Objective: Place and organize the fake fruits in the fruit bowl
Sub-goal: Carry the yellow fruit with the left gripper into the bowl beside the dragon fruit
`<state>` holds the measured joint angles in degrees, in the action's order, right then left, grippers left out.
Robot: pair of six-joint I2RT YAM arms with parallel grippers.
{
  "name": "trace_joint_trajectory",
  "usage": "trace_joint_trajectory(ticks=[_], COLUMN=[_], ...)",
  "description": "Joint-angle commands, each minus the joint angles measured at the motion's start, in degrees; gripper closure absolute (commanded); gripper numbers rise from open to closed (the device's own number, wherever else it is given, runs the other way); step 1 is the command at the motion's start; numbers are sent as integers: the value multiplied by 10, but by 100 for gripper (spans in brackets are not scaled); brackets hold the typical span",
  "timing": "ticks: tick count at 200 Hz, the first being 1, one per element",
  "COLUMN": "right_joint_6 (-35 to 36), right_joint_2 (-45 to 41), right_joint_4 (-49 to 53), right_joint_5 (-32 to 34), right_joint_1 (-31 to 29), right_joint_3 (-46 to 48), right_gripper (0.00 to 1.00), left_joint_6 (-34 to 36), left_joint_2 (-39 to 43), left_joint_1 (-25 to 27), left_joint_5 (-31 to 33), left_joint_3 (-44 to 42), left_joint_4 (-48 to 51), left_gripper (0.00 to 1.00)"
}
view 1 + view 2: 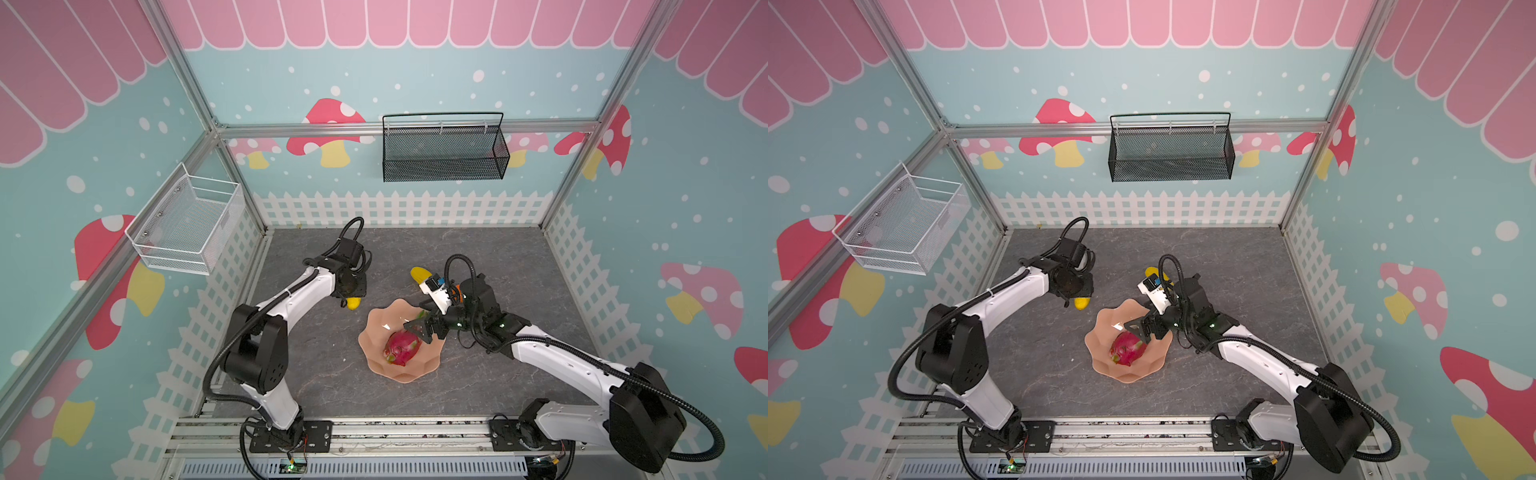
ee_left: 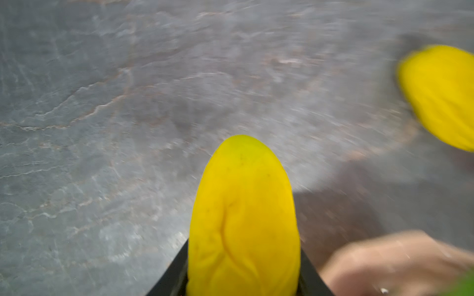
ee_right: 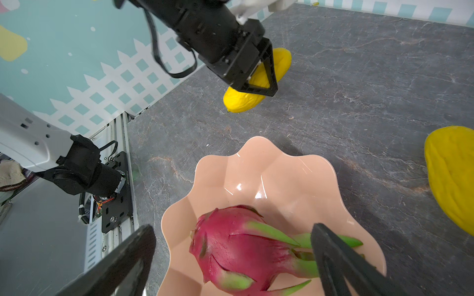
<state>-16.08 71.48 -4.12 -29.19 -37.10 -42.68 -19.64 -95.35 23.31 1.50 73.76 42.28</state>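
Left wrist: yellow fruit (image 2: 243,217) tip-forward in clamped left claw (image 2: 243,271); right claw (image 3: 232,230) apart.

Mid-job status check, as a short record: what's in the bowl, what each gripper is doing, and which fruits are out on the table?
bowl: fruit bowl, on the table
in bowl: dragon fruit only
left gripper: shut on one yellow fruit, beside the bowl, not over it
right gripper: open, fingers either side of the dragon fruit's green-tipped end
on table: other yellow fruit, beyond the bowl
oranges: not clearly visible
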Motion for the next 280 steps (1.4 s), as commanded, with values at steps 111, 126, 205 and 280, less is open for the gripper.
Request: trace_joint_trajectory(ticks=[111, 126, 205, 280], right_joint_6=[-4, -5, -3, 13], right_joint_2=[-60, -64, -53, 55], right_joint_4=[1, 0, 1, 47], right_joint_5=[19, 19, 21, 104], right_joint_1=[7, 8, 12, 125], right_joint_3=[59, 62, 57, -39], right_gripper=[2, 2, 2, 0], left_joint_6=[5, 6, 6, -2], left_joint_2=[4, -5, -16, 102], left_joint_1=[150, 152, 157, 151], left_joint_5=[-39, -34, -24, 15], left_joint_3=[-61, -60, -60, -58], left_joint_4=[33, 33, 33, 30], left_gripper=[50, 50, 39, 23])
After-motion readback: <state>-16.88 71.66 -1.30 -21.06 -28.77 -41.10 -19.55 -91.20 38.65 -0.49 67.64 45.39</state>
